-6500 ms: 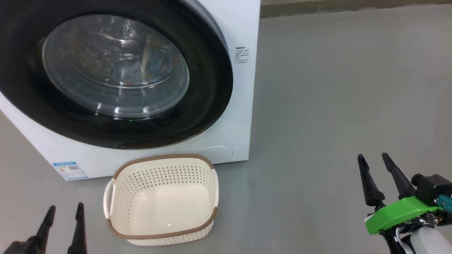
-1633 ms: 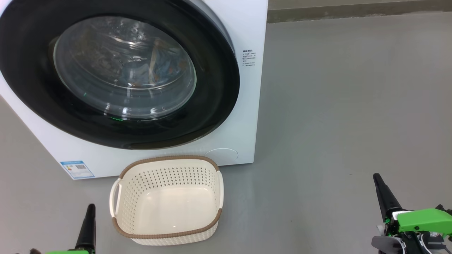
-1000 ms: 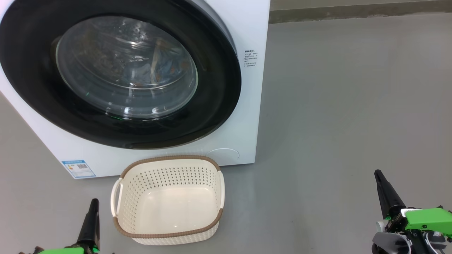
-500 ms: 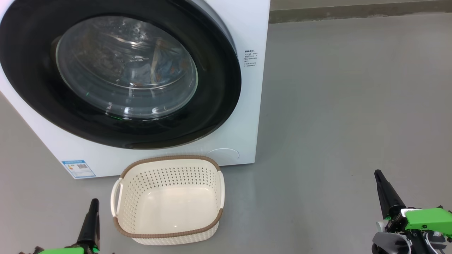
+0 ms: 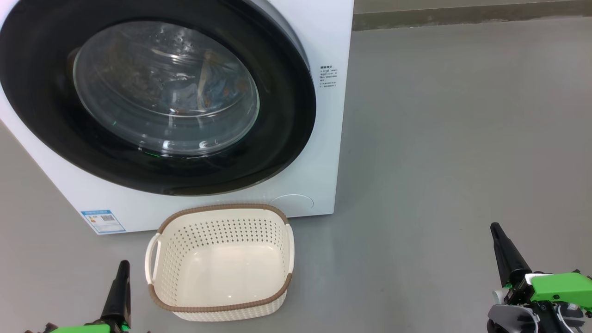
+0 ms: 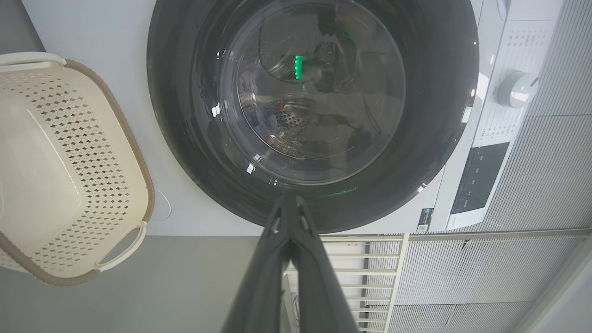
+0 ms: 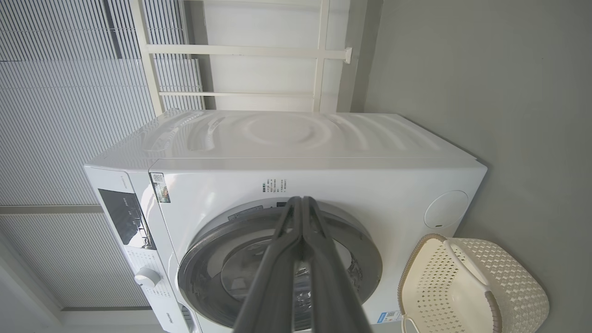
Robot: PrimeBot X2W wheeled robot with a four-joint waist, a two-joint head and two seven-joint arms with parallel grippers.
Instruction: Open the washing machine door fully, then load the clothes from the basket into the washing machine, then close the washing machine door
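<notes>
A white washing machine (image 5: 330,138) is seen from above on a grey floor (image 5: 462,138), its round black door (image 5: 286,115) shut. Blue clothes (image 5: 217,85) are glimpsed behind the glass. A cream basket (image 5: 219,307), its bare bottom showing, is set just before the machine. The left gripper (image 5: 123,268) is held beside the basket, fingers pressed together on nothing; the right gripper (image 5: 497,231), well apart, is likewise closed and empty

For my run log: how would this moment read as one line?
washing machine door: closed | clothes: inside washing machine | basket: empty, on floor | left gripper: shut, empty | right gripper: shut, empty
</notes>
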